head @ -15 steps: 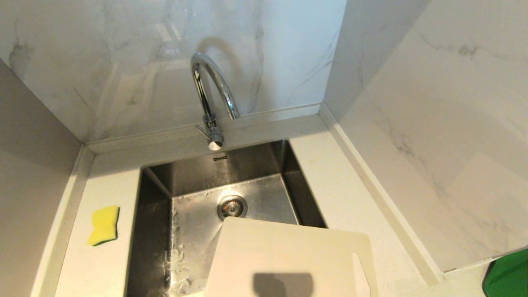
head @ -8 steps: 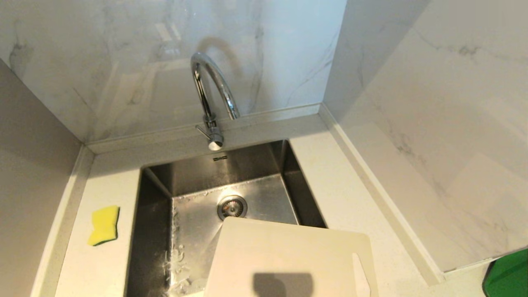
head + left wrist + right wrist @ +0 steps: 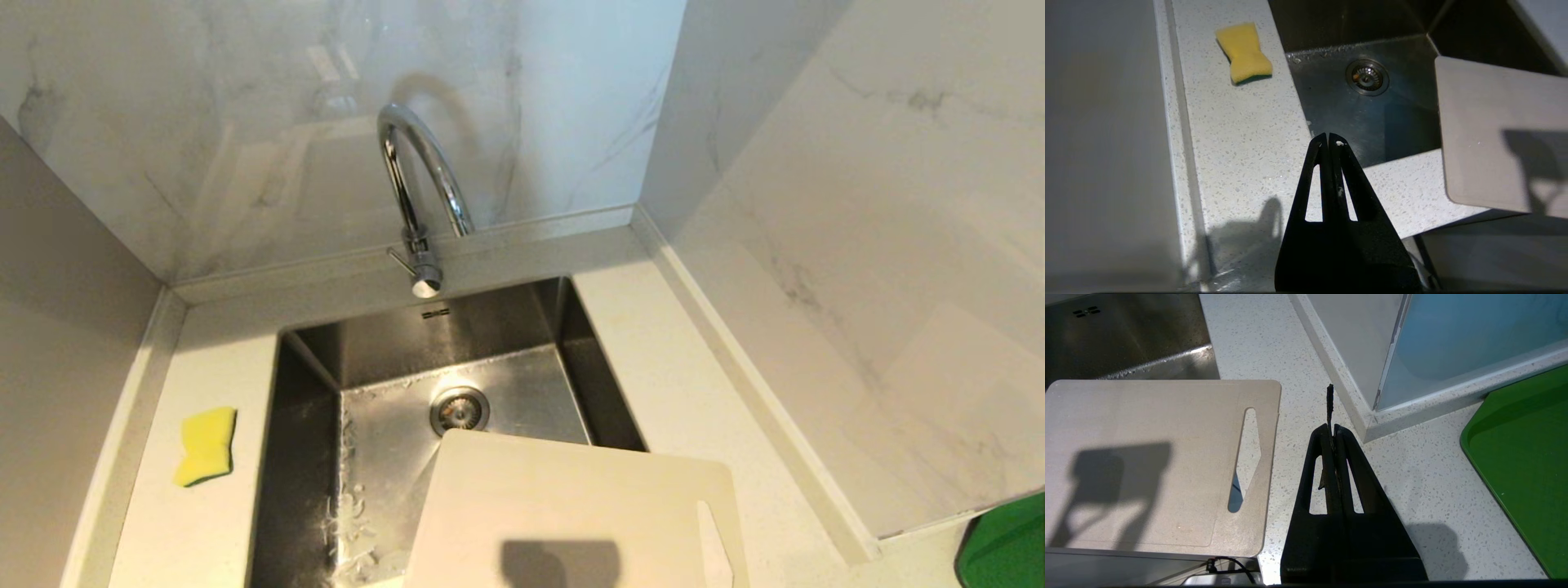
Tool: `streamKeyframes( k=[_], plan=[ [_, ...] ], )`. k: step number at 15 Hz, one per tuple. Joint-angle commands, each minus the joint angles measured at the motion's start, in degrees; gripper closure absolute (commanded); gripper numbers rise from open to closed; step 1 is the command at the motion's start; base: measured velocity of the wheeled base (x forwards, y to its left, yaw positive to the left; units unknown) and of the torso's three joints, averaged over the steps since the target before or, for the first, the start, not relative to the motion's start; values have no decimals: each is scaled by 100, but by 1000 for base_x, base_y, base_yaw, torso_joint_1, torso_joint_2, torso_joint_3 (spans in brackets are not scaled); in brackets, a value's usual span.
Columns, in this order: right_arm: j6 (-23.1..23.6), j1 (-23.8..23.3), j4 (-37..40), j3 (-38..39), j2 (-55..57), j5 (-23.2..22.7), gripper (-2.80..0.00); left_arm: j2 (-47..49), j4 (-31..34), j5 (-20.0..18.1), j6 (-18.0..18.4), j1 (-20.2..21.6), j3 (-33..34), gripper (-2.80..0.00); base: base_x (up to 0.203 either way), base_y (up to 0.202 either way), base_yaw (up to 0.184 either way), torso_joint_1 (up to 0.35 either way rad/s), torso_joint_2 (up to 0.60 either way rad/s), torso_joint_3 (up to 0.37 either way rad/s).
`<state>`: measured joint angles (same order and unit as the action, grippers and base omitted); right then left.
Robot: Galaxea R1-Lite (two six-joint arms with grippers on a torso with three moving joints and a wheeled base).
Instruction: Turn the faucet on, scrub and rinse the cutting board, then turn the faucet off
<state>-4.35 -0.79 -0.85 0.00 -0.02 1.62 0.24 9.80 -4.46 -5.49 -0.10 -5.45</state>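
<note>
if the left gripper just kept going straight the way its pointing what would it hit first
Probably the sink: the shut left gripper has its tips at the sink's near left edge and aims across the basin toward the drain. The sponge and cutting board lie to either side. Depth is unclear.

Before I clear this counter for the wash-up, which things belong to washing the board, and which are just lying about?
Belongs to the job:
- tall chrome gooseneck faucet
- large off-white plastic cutting board, overhanging the steel sink
- yellow-and-green sponge, likely the scrubber

Just lying about:
- green tray, beside the marble-look wall
</note>
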Motion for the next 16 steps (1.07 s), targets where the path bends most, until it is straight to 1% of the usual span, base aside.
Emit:
streamKeyframes(
  k=[1,2,3,4,5,6,7,8,9,10,11,12,13,15,16],
  plan=[
    [-4,0,-3,9,-6,5,0,-15,29,-8,-622,1,5,0,0,0,0,0,0,0],
    [-4,0,-3,9,-6,5,0,-15,51,-7,-956,1,6,0,0,0,0,0,0,0],
    [-4,0,-3,9,-6,5,0,-15,65,73,-1042,1,4,0,0,0,0,0,0,0],
    [-4,0,-3,9,-6,5,0,-15,73,201,-1059,1,-8,0,0,0,0,0,0,0],
    [-4,0,-3,9,-6,5,0,-15,75,213,-1022,1,-9,0,0,0,0,0,0,0],
    [-4,0,-3,9,-6,5,0,-15,75,222,-870,1,-9,0,0,0,0,0,0,0],
    [-4,0,-3,9,-6,5,0,-15,72,241,-651,1,-2,0,0,0,0,0,0,0],
    [4,0,-3,9,-6,5,0,-15,49,258,-311,1,4,0,0,0,0,0,0,0],
    [-4,0,-3,9,-6,5,0,-15,31,346,241,1,10,0,0,0,0,0,0,0],
    [-4,0,-3,9,-6,5,0,-15,11,584,779,1,26,0,0,0,0,0,0,0],
    [-4,0,-3,9,-6,5,0,-15,-45,744,979,1,42,0,0,0,0,0,0,0],
    [-4,0,-3,9,-6,5,0,-15,-84,732,949,1,57,0,0,0,0,0,0,0],
    [-4,0,-3,9,-6,5,0,-15,-76,636,850,1,109,0,0,0,0,0,0,0],
    [-4,0,-3,9,-6,5,0,-15,-93,506,558,1,176,0,0,0,0,0,0,0],
    [-4,0,-3,9,-6,5,0,-15,-92,503,597,1,185,0,0,0,0,0,0,0]
  ],
)
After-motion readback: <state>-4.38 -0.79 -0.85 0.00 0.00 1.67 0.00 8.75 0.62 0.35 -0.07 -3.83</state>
